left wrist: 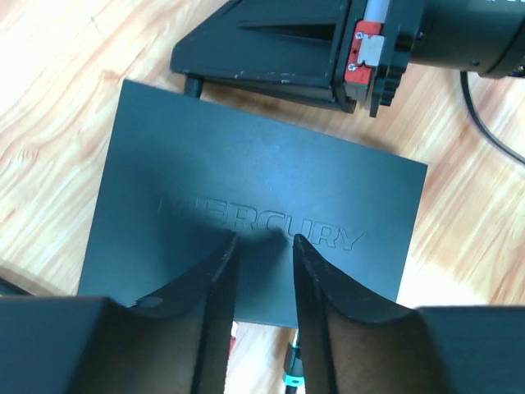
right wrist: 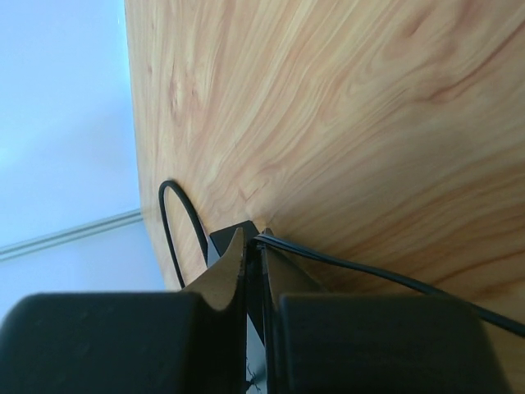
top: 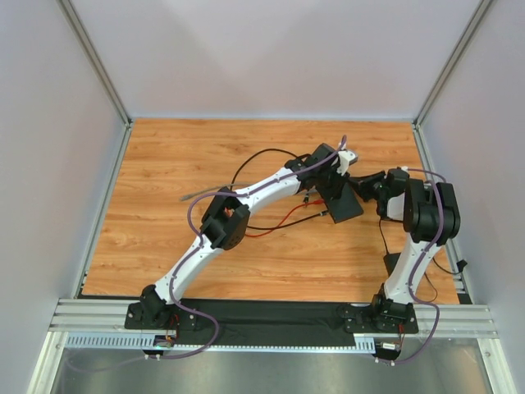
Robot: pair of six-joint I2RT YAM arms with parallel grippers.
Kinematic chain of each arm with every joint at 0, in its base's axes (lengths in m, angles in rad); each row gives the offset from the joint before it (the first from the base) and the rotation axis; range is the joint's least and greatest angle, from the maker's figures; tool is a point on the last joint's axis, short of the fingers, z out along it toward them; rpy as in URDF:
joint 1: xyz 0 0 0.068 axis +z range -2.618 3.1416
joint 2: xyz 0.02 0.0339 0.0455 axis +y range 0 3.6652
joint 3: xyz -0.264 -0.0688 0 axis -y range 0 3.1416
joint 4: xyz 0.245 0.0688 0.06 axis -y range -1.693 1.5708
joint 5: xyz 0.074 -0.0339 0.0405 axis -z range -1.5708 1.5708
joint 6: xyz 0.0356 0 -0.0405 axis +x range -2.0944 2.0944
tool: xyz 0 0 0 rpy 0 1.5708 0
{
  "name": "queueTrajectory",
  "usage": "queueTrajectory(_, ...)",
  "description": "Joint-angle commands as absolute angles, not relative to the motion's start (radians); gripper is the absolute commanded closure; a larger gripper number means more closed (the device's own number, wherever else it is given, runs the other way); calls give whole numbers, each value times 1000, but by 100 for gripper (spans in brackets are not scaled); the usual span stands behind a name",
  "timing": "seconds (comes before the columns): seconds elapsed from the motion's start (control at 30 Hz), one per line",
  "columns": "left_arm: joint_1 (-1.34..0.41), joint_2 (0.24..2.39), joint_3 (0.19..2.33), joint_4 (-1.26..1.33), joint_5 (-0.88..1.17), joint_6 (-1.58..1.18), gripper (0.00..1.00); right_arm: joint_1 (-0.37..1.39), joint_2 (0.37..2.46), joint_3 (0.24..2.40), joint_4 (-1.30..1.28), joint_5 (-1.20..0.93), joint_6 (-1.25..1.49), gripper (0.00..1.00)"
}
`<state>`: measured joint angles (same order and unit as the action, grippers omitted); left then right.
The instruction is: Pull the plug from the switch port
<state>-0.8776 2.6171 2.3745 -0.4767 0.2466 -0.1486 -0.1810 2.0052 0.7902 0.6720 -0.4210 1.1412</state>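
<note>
The switch [top: 342,201] is a flat matte-black box marked MERCURY [left wrist: 262,180], lying on the wood table. My left gripper [left wrist: 265,240] is open, its two fingers spread just above the switch's top face; in the top view it [top: 330,182] sits over the switch's far end. My right gripper [top: 362,184] reaches in from the right. Its fingers [left wrist: 271,49] lie along the switch's far edge, with a small black plug [left wrist: 194,84] at their tips. In the right wrist view it [right wrist: 253,238] is shut on a thin black cable [right wrist: 369,275] that trails away.
A red wire and black cords [top: 250,160] lie left of the switch. A grey cable [top: 205,195] lies further left. A teal-collared connector [left wrist: 294,371] shows at the switch's near edge. White walls enclose the table.
</note>
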Motion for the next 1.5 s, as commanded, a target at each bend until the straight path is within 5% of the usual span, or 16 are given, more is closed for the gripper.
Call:
queueTrajectory(0.0, -877, 2568, 2327, -523, 258, -112, 58, -155, 2002, 792, 747, -498, 1149, 100)
queueTrajectory(0.53, -828, 2556, 2422, -463, 120, -103, 35, -149, 1990, 785, 770, -541, 1121, 100)
queueTrajectory(1.47, -811, 2724, 2553, -359, 115, -399, 50, -114, 1936, 741, 767, -537, 1091, 100)
